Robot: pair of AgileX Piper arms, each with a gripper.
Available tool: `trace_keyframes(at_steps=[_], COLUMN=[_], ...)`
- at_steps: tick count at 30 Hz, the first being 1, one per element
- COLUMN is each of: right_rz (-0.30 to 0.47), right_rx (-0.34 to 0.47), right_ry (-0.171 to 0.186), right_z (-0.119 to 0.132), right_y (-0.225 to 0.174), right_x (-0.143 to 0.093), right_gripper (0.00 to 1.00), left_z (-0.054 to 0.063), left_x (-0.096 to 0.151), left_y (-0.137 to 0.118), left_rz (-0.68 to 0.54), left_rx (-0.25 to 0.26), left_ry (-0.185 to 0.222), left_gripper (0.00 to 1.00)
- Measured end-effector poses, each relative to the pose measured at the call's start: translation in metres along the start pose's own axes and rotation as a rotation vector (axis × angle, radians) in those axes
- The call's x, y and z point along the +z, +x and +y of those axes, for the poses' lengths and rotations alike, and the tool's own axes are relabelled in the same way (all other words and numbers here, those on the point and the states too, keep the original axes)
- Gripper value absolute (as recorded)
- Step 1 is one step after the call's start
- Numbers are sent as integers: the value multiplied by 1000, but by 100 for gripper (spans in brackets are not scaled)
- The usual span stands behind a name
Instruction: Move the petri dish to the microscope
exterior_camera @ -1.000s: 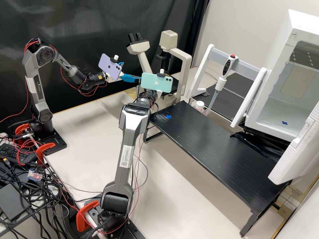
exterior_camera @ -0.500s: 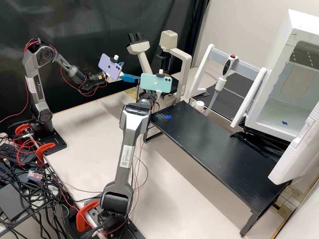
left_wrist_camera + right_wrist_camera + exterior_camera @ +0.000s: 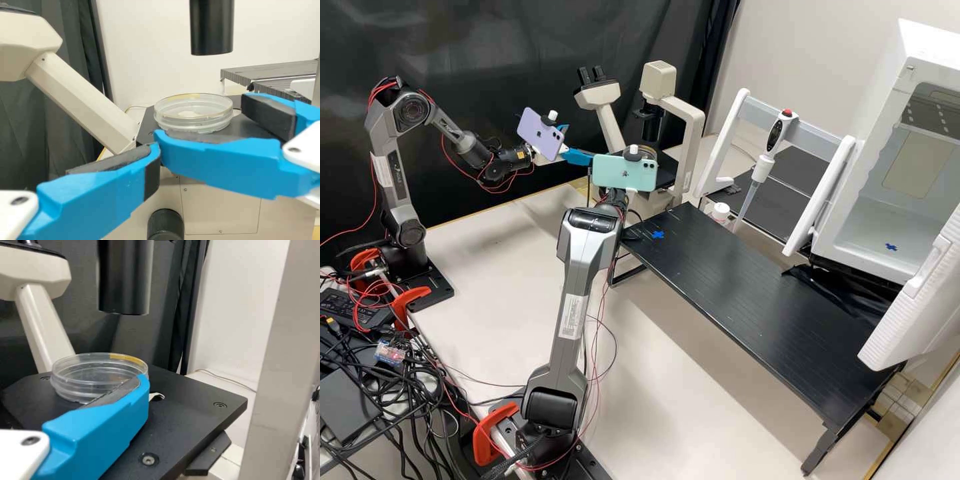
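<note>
The petri dish [image 3: 95, 377] is sitting flat on the black stage [image 3: 195, 415] of the microscope [image 3: 695, 133], beneath the dark tube [image 3: 125, 280], so the carrying is looking finished. The right end effector [image 3: 200, 125] is standing spread beside the dish, pinching nothing as far as I am judging; the left end effector [image 3: 584, 142] is also holding its fingers apart near the stage. What is probably remaining is clearing both arms away without nudging the dish; whether it is lying exactly centred, I cannot tell

The pale counter [image 3: 500, 267] is carrying the arms and a raised black platform [image 3: 733, 293], where a blue cross mark [image 3: 658, 235] is showing near one end. Beyond it, a pipette [image 3: 760, 168] is hanging on a white stand [image 3: 727, 137], a small bottle [image 3: 721, 212] is standing close by, and a white cabinet [image 3: 925, 53] is gaping open. A black curtain [image 3: 487, 40] and a pale wall [image 3: 807, 53] are closing off the room, and cables [image 3: 407, 400] are tangling beside the arm bases
</note>
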Motion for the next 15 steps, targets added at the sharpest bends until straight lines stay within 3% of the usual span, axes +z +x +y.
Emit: trace_keyframes(at_steps=[7,15], right_rz=[4,21], right_rx=[10,63], right_ry=[-32,-81], right_z=[-3,-7], right_y=[-33,-110], right_x=[4,15], right_gripper=[100,100], left_z=[0,0], left_x=[0,0], left_y=[0,0], left_rz=[0,0], left_rx=[0,0], left_ry=[0,0], left_gripper=[100,100])
